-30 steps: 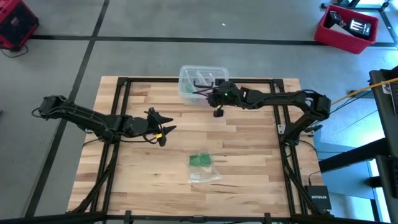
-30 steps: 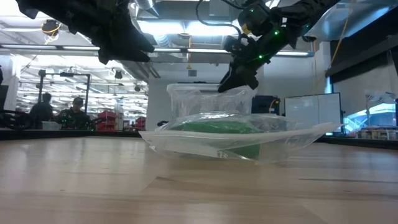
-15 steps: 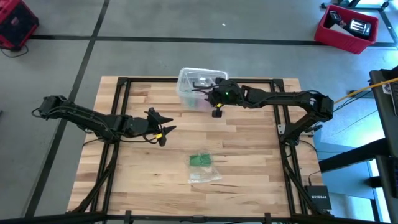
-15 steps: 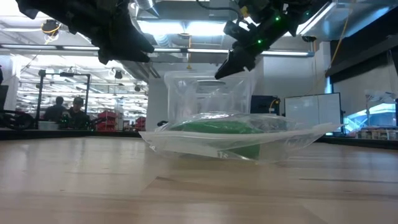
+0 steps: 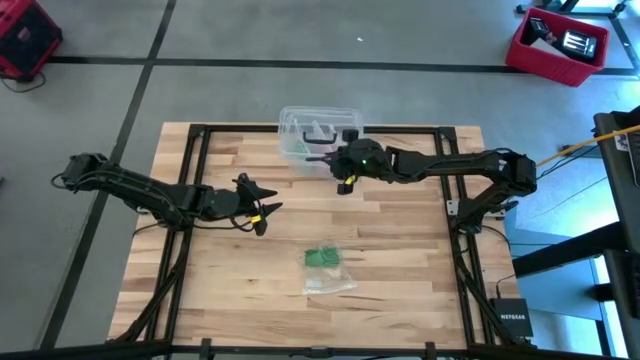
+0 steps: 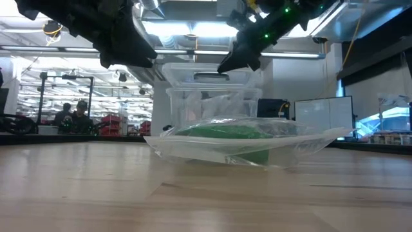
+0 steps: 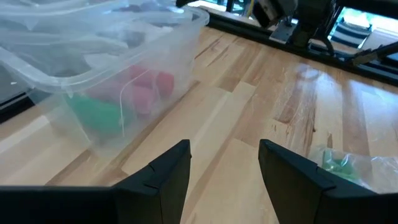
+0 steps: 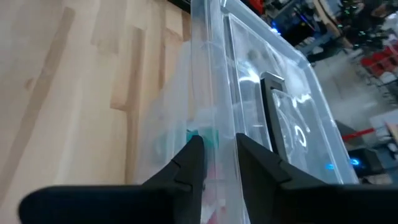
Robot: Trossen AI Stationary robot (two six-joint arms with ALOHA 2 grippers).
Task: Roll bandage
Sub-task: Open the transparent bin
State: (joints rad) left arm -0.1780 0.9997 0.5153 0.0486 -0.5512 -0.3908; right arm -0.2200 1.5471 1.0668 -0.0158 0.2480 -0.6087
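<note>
The green bandage lies inside a clear plastic bag on the table's near middle; it also shows in the low view and the left wrist view. At the table's far edge my right gripper is shut on the lid of a clear plastic box with pink and green things inside. My left gripper waits open over the table's left middle, its fingers holding nothing. My right gripper pinches the edge of the clear box's lid between its two fingers, on the box's right side. The fingers come from the table's right, slanting a little downward. The box has its lid raised; I cannot tell whether its bottom is clear of the table.
A red crate stands on the floor beyond the far right corner, another red thing on the floor far left. Black frame rails run along the table's sides. People sit in the room behind. Bare wood lies between the box and the bag.
My right gripper has gone up and toward the table's left edge, taking the clear box's lid with it. The lid is now higher and farther left than before. The bag with the bandage has stayed where it was.
</note>
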